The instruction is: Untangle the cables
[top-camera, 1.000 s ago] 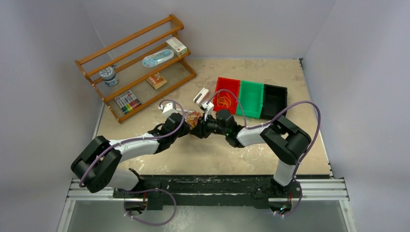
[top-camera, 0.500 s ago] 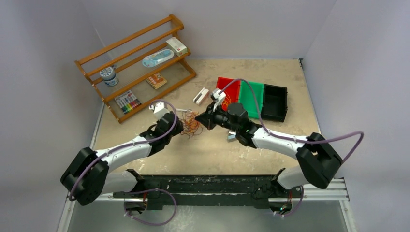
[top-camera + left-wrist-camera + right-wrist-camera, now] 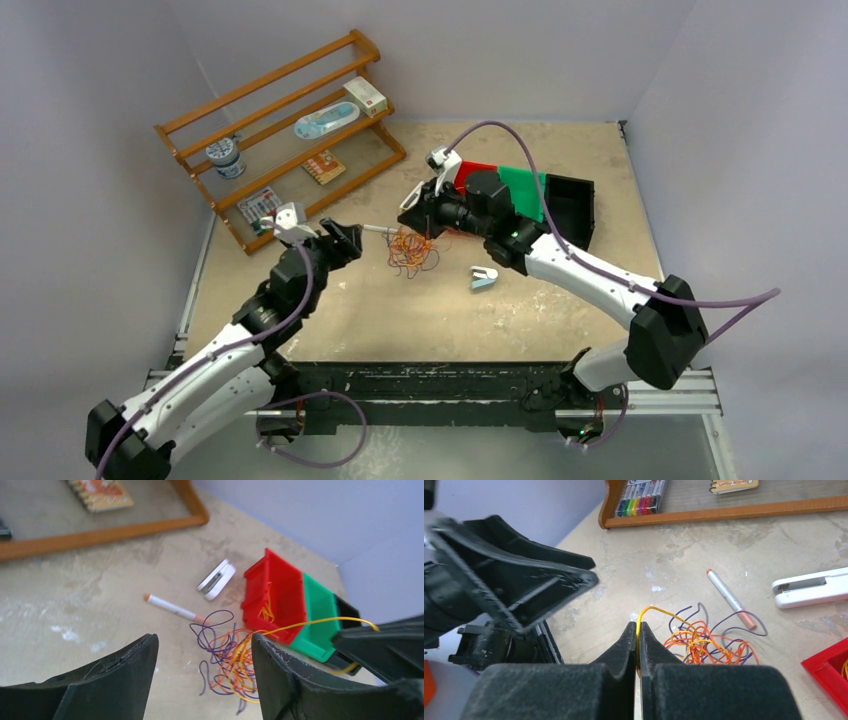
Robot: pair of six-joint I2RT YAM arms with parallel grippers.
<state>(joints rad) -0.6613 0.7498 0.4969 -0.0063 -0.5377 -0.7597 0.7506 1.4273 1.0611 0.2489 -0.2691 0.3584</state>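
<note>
The cables [image 3: 412,250] lie in one loose tangle of orange, yellow and purple wires [image 3: 235,660] on the table between the two arms. My left gripper [image 3: 204,640] stands open just left of the tangle [image 3: 704,645], holding nothing. My right gripper [image 3: 638,625] is shut on a yellow cable [image 3: 320,624], which runs taut from the tangle up to its jaws. In the top view the left gripper [image 3: 342,238] is left of the heap and the right gripper [image 3: 408,214] is above its far side. More orange cable [image 3: 267,610] lies in the red bin [image 3: 280,582].
A pen [image 3: 172,607] and a white clip-like thing [image 3: 216,580] lie beyond the tangle. Red, green [image 3: 525,190] and black [image 3: 568,205] bins stand in a row at the right. A wooden rack [image 3: 280,130] stands far left. A small pale object [image 3: 483,277] lies near the right forearm.
The left gripper has opened and drawn back to the left. The right gripper shut on the yellow cable and lifted mostly straight up, leaving the tangle on the table.
</note>
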